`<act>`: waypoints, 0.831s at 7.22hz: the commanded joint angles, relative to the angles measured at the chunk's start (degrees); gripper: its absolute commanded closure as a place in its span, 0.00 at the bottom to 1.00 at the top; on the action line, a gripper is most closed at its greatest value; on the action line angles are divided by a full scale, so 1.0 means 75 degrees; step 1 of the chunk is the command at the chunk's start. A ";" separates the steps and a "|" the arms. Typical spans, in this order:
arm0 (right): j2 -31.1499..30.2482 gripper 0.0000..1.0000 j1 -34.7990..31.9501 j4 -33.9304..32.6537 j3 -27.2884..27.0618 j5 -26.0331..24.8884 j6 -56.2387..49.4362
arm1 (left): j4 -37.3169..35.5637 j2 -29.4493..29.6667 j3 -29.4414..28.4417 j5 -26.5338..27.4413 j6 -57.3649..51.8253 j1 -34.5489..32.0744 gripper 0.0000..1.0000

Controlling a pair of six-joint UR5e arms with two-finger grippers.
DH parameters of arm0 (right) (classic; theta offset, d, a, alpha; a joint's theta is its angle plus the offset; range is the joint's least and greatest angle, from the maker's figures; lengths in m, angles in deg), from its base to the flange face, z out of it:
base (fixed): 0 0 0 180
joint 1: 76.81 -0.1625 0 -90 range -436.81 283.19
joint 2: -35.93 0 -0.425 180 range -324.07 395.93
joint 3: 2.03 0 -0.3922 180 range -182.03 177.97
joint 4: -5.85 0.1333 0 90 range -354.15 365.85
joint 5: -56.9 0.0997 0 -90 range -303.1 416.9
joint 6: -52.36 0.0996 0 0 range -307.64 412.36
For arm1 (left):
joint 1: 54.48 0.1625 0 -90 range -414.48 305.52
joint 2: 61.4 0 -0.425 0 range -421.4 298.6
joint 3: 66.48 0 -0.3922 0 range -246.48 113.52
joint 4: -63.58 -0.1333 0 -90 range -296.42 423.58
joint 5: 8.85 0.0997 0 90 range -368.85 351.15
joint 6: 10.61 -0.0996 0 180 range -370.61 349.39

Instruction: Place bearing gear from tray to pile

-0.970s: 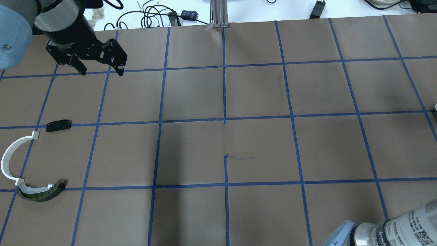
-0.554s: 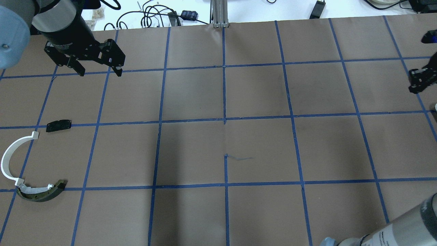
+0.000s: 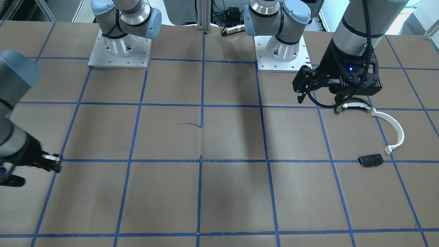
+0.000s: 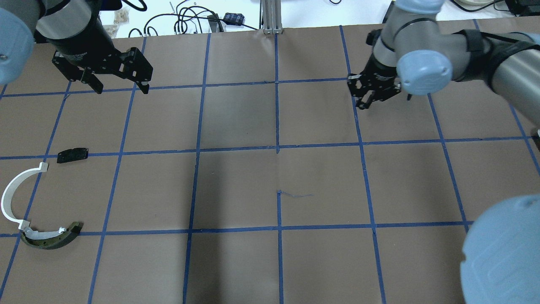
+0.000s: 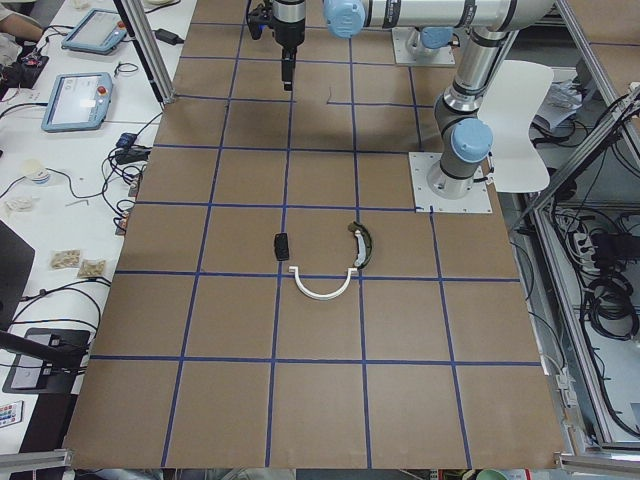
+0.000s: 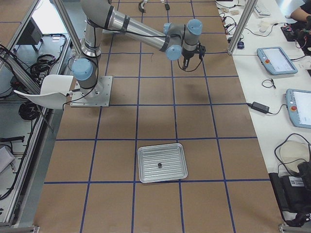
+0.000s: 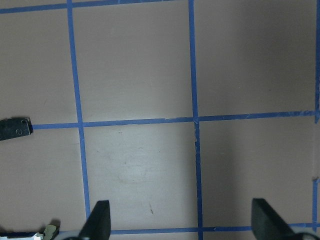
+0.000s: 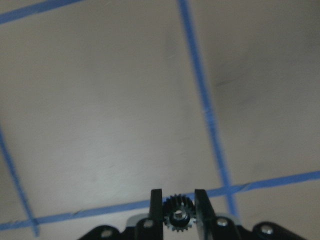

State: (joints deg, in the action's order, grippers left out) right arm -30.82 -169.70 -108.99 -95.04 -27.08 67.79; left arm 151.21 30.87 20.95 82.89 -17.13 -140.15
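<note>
While aloft, one bearing gear point(image 8: 177, 216).

No text, brand, number or sign is legible on the taped brown table point(image 4: 236, 122). Teach pendant screens point(image 6: 275, 60) on the white bench point(image 6: 265, 141) are too small to read.

Black gear point(image 8: 177, 216), brown table point(image 4: 236, 118) gridded blue

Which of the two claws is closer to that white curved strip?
Left. The left gripper hangs open on the same side as the white curved strip; the right gripper, shut on the bearing gear, is far off in the other half.
</note>
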 commanded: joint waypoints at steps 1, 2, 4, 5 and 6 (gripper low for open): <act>0.0378 1.00 -0.1822 -0.0131 -0.0080 0.0135 0.1897 | 0.0000 -0.0009 -0.0009 0.0003 -0.0090 0.0008 0.00; 0.0659 1.00 -0.2247 -0.0179 -0.0092 0.0135 0.2089 | 0.0000 -0.0009 -0.0009 0.0026 -0.0103 0.0020 0.00; 0.0989 1.00 -0.2543 -0.0249 -0.0174 0.0135 0.2103 | 0.0000 -0.0020 -0.0009 0.0038 -0.0103 0.0020 0.00; 0.1024 1.00 -0.2671 -0.0250 -0.0243 0.0135 0.2161 | 0.0000 -0.0032 -0.0009 0.0026 -0.0103 0.0020 0.00; 0.1013 1.00 -0.2777 -0.0250 -0.0244 0.0123 0.2173 | 0.0116 -0.0090 0.0003 0.0014 -0.0103 0.0008 0.00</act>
State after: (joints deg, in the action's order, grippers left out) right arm -23.38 -189.45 -110.83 -96.67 -26.10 83.84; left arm 151.44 30.54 20.90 83.08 -17.90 -140.02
